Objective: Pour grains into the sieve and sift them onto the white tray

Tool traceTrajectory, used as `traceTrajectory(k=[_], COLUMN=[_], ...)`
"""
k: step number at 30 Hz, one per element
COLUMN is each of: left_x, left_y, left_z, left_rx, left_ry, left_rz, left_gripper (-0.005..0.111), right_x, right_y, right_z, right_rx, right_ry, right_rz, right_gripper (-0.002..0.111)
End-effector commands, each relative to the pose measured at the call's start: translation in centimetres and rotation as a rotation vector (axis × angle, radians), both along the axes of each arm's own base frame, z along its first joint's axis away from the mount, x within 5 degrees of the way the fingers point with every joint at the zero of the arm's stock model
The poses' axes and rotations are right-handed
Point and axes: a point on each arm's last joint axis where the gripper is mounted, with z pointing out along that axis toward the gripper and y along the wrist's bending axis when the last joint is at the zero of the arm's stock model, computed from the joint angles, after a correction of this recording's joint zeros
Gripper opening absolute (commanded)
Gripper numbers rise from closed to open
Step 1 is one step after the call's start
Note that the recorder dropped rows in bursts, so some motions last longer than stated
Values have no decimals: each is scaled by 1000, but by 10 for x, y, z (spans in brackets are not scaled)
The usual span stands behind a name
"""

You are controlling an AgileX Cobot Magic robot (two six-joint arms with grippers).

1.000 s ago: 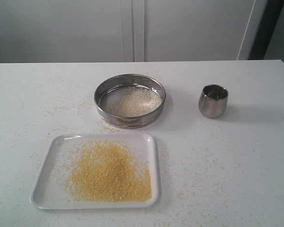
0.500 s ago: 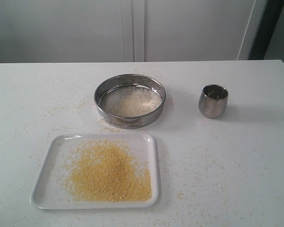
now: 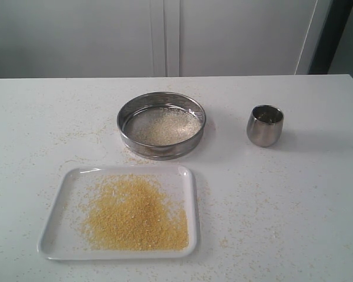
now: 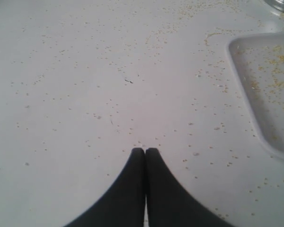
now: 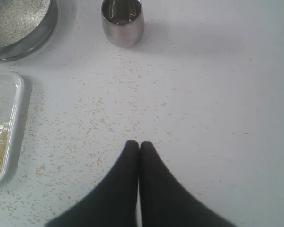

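The steel sieve [image 3: 161,124] rests on the table behind the white tray [image 3: 56,231], with pale whitish grains [image 3: 165,124] lying on its mesh. A heap of golden-yellow grains [image 3: 133,214] covers much of the tray. Neither gripper shows in the exterior view. My left gripper [image 4: 145,151] is shut and empty above the bare table, with the tray's corner [image 4: 265,90] off to one side. My right gripper [image 5: 139,144] is shut and empty too; its view takes in the sieve [image 5: 23,28] and the tray's edge [image 5: 14,123].
A small rounded steel cup [image 3: 265,125] stands upright to the right of the sieve; it also shows in the right wrist view as a cup [image 5: 122,21]. Stray grains are scattered over the white table [image 3: 282,205]. A white cabinet stands behind the table.
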Motion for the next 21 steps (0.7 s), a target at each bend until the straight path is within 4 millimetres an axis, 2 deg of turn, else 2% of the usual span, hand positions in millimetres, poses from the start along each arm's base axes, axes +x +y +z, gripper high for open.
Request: traceTrajectory(k=[1, 13, 17, 21], left_x=[-1, -1, -1, -1], left_y=[0, 0, 0, 0], left_z=[-4, -4, -4, -4], left_rx=[-1, -1, -1, -1], left_ry=[19, 19, 19, 19], left_rz=[4, 4, 4, 4], left_gripper=[0, 0, 0, 0], right_x=[0, -1, -14, -37], right_y=[-1, -1, -4, -9], right_z=[1, -1, 1, 3], right_rx=[3, 2, 10, 23], right_ry=[-15, -9, -48, -117], right_rz=[-5, -5, -4, -4], right_gripper=[0, 0, 0, 0])
